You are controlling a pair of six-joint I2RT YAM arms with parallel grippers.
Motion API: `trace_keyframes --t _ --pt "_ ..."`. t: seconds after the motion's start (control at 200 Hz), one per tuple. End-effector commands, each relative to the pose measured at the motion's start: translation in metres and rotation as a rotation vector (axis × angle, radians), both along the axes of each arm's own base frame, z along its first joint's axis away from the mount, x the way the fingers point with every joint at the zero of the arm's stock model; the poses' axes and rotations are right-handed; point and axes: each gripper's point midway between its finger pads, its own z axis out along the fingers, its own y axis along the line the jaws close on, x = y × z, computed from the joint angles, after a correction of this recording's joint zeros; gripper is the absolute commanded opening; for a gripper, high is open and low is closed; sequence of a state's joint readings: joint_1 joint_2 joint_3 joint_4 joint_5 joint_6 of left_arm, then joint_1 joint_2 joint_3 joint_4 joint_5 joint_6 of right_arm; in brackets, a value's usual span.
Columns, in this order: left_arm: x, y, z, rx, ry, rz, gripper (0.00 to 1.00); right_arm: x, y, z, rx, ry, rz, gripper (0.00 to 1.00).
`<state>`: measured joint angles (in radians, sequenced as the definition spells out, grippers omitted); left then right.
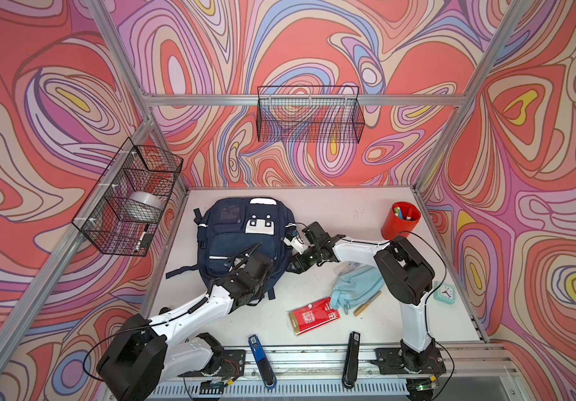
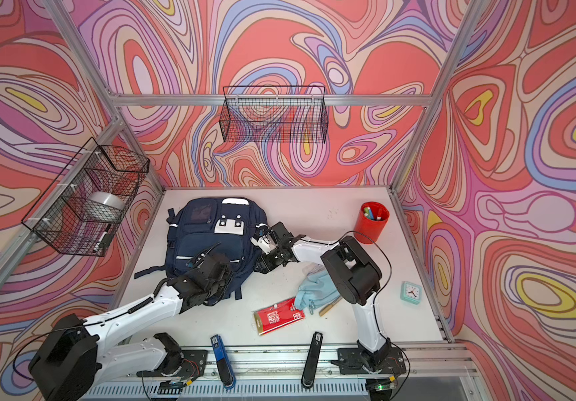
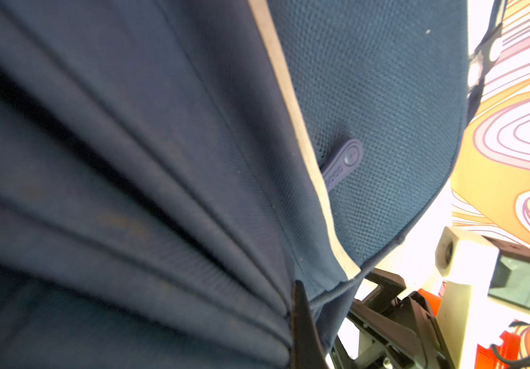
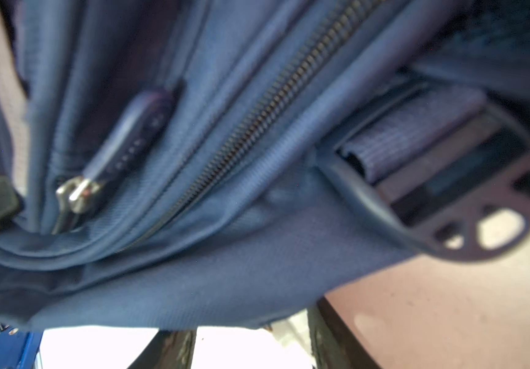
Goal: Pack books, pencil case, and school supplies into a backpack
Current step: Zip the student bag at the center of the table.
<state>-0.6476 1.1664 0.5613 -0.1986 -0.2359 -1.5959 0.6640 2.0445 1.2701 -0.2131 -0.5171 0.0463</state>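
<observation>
Left claw [image 1: 262,267] was clenched on a bunched fold of the backpack [image 1: 231,236], which lay flat and front-up right beneath it; right claw [image 1: 293,265] stood against the pack's side wall, jaws parted, gripping nothing I could make out. The silver zip pull [image 4: 81,195] sat just ahead of the right claw's tips, off toward one jaw, with the zip teeth [image 4: 273,105] running away from it along the seam — so I judged the right arm the nearer for drawing it. Pencil case [image 1: 356,284] and red packet [image 1: 314,316] lay on the near side of that claw, beside its own arm — not yet packed.
</observation>
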Motion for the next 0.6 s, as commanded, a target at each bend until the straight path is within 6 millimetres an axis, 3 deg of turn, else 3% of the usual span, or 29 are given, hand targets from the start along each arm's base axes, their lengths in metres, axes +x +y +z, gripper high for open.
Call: trace_keyframes --t 0.0,0.14,0.376,0.596 --pt "0.001 -0.005 0.009 0.007 -0.005 -0.041 0.00 -0.002 0.003 -0.013 0.028 -0.009 0.014 0.55" --pt "-0.001 -0.002 0.011 0.010 -0.007 -0.036 0.00 0.002 0.009 -0.016 0.058 -0.022 0.013 0.41" --pt "0.002 0.003 0.023 0.011 -0.039 -0.029 0.00 -0.002 -0.004 -0.009 0.026 -0.052 -0.014 0.00" --pt "-0.004 0.012 0.025 0.039 -0.015 -0.041 0.00 0.002 -0.017 -0.009 -0.077 -0.086 0.001 0.00"
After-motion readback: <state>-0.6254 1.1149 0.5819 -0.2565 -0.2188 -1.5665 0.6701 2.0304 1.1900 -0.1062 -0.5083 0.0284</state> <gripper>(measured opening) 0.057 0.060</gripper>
